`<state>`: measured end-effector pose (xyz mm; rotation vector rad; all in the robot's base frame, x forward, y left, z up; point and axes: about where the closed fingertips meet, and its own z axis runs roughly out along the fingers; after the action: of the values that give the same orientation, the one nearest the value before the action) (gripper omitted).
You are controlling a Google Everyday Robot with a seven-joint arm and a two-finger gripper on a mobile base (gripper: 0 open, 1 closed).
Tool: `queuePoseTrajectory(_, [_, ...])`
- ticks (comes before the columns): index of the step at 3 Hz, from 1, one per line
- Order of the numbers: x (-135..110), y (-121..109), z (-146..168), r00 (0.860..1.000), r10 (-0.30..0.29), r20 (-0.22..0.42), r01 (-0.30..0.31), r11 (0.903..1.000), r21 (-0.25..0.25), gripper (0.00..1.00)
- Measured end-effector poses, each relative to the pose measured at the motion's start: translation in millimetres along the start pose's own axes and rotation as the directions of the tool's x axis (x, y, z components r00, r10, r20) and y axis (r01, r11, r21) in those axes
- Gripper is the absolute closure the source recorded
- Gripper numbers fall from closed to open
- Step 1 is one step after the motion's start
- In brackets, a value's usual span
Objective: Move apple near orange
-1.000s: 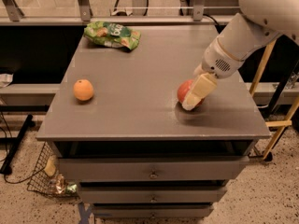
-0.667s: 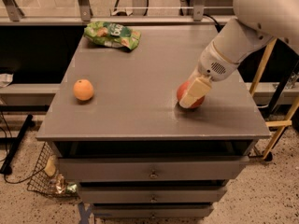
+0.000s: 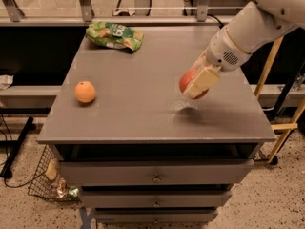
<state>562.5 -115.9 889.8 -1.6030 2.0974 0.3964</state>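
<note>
The red apple (image 3: 187,81) is held in my gripper (image 3: 198,84), lifted a little above the right part of the grey cabinet top (image 3: 143,75); its shadow lies on the surface below. The cream fingers (image 3: 202,81) are closed around the apple and cover most of it. The small orange (image 3: 85,91) rests on the left side of the cabinet top, far to the left of the gripper. My white arm reaches in from the upper right.
A green snack bag (image 3: 115,36) lies at the back left of the top. Drawers (image 3: 155,175) run below the front edge. A wire basket (image 3: 50,182) stands on the floor at left, and yellow wooden legs (image 3: 281,123) at right.
The gripper has lifted the apple off the cabinet top and carried it slightly up and left. The orange and snack bag have not moved.
</note>
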Motion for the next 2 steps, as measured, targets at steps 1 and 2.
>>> queuePoseTrajectory(1, [-1.7, -0.3, 0.1, 1.000, -0.006, 0.003, 0.006, 1.0000, 0.000, 1.00])
queuePoseTrajectory(2, [-1.7, -0.3, 0.1, 1.000, -0.006, 0.003, 0.006, 1.0000, 0.000, 1.00])
